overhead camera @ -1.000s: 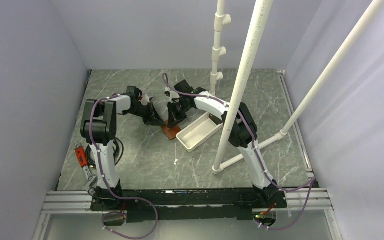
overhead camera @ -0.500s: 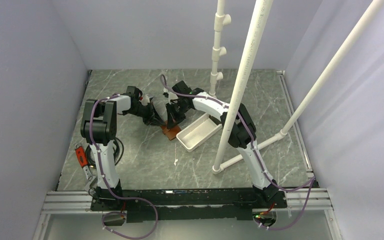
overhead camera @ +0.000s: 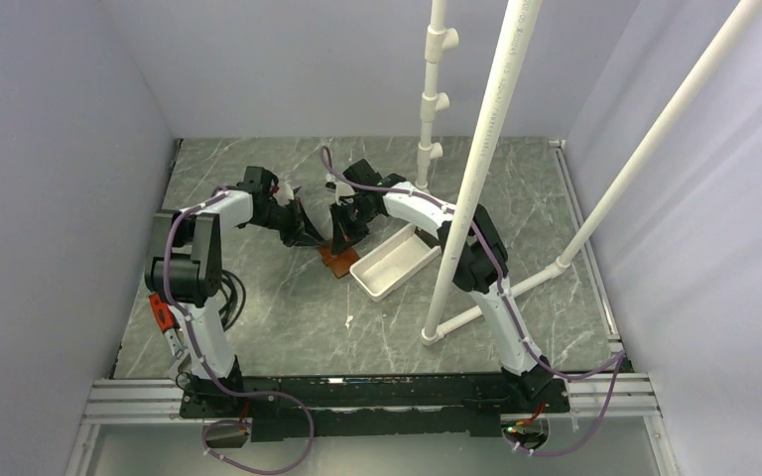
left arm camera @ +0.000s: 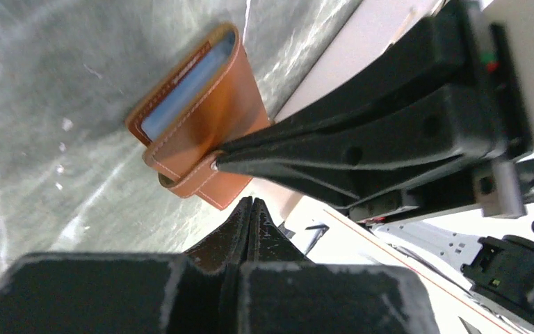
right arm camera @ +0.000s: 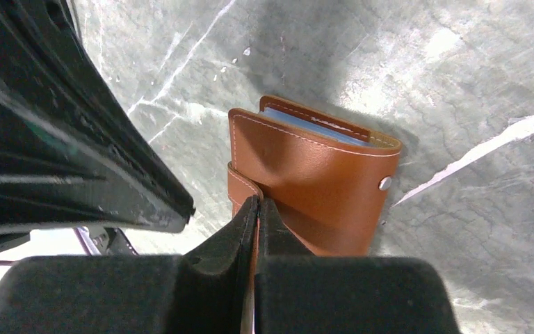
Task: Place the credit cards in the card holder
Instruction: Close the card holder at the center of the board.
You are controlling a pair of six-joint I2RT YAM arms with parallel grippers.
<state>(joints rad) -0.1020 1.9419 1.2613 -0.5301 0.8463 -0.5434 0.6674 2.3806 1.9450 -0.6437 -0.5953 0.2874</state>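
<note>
Wallet [right arm camera: 313, 188], blue card [left arm camera: 181, 97] inside, lies on table [overhead camera: 288, 297] by tray [overhead camera: 392, 260]; right gripper [right arm camera: 257, 203] pinches its strap, left gripper [left arm camera: 249, 203] closed on nothing nearby, so a pull may flip it and spill the card.

From above, the holder [overhead camera: 336, 262] shows all but its far part. The rest lies under the left gripper [overhead camera: 310, 237] and right gripper [overhead camera: 340, 238], whose jaws are too small to read there. Inside the holder, the cards [right arm camera: 314, 122] show just a blue edge, and their number cannot be told.
</note>
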